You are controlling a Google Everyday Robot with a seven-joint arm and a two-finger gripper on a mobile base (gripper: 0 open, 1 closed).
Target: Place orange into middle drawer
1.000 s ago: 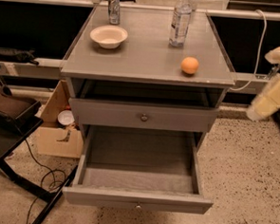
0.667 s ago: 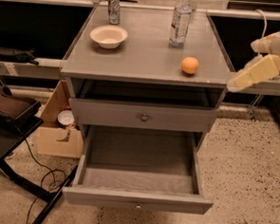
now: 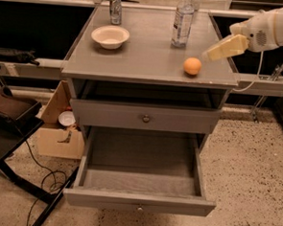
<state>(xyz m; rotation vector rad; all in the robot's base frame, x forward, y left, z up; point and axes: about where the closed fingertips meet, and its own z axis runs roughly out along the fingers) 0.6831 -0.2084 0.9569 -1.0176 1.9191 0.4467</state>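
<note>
As the orange (image 3: 192,66) rests on the cabinet (image 3: 144,62), the hand (image 3: 213,53) hovers beside.

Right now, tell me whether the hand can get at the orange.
Probably yes. The hand hovers just up and right of the orange, which sits in the open near the front right edge of the cabinet top. The bottle stands farther back, so nothing seems to block the way.

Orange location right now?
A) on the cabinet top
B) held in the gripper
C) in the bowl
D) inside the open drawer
A: the orange sits on the cabinet top near its front right, with the gripper close at its upper right.
</note>
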